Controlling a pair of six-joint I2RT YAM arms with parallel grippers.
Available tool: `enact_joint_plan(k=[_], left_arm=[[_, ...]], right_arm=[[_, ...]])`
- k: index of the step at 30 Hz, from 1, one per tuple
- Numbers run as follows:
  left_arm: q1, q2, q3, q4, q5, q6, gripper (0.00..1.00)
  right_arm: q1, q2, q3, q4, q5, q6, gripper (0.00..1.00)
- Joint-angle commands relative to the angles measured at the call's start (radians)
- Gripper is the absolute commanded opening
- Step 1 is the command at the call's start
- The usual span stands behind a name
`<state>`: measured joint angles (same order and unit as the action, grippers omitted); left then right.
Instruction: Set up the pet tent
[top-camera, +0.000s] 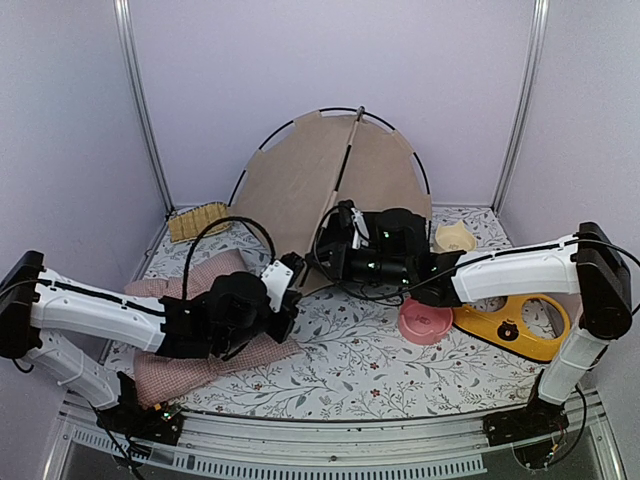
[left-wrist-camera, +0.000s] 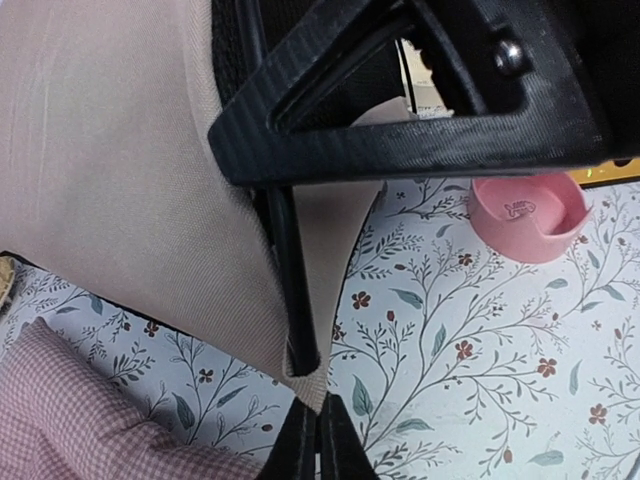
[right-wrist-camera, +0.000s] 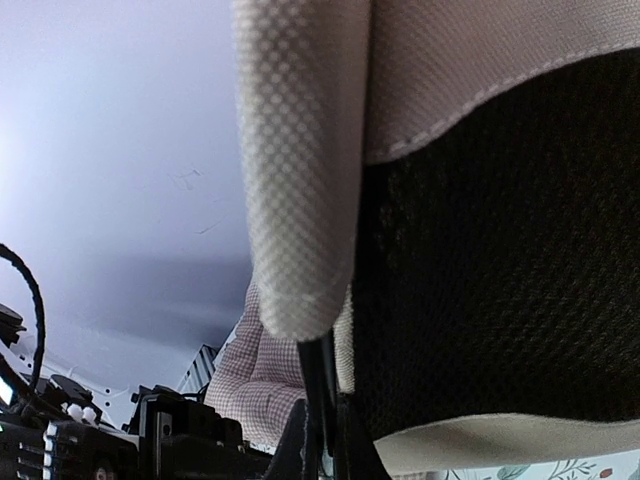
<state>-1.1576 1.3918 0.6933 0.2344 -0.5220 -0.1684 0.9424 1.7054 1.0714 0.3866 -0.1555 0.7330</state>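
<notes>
The pet tent (top-camera: 315, 175) stands half raised at the back of the table, beige fabric with thin black poles arching over it. My left gripper (top-camera: 292, 268) is at its near left corner. In the left wrist view this gripper (left-wrist-camera: 318, 440) is shut on the beige corner pocket (left-wrist-camera: 308, 385) that holds a pole's end (left-wrist-camera: 300, 345). My right gripper (top-camera: 342, 238) is at the tent's front, by the middle pole. In the right wrist view the right gripper (right-wrist-camera: 325, 440) is shut on a thin black pole (right-wrist-camera: 318, 365), below a beige sleeve (right-wrist-camera: 300, 200) and beside the black mesh panel (right-wrist-camera: 500, 280).
A pink checked cushion (top-camera: 200, 345) lies under my left arm. A pink bowl (top-camera: 425, 322), a yellow board (top-camera: 510, 328) and a beige bowl (top-camera: 455, 238) sit on the right of the floral cloth. A woven mat (top-camera: 198, 220) lies at the back left.
</notes>
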Motion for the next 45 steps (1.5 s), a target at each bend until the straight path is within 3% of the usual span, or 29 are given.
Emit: enact_joint_plan(k=[1, 5, 13, 25, 33, 45], left_arm=[[0.022, -0.071, 0.021, 0.046, 0.035, -0.015, 0.18], [0.04, -0.115, -0.031, 0.064, 0.063, -0.041, 0.32], [0.058, -0.108, -0.111, 0.154, 0.156, -0.057, 0.35], [0.057, -0.014, -0.107, 0.205, 0.166, -0.066, 0.34], [0.061, 0.031, -0.092, 0.215, 0.133, -0.079, 0.25], [0.076, 0.04, -0.061, 0.224, 0.099, -0.072, 0.22]], right_arm=[[-0.001, 0.016, 0.013, -0.116, 0.032, -0.017, 0.0], [-0.01, -0.004, 0.038, -0.12, 0.031, -0.023, 0.0], [-0.012, -0.003, 0.101, -0.136, -0.002, -0.027, 0.0], [-0.011, -0.023, 0.13, -0.157, -0.007, -0.024, 0.0], [-0.011, -0.047, 0.127, -0.171, -0.005, -0.024, 0.0], [-0.012, -0.052, 0.123, -0.178, -0.011, -0.024, 0.0]])
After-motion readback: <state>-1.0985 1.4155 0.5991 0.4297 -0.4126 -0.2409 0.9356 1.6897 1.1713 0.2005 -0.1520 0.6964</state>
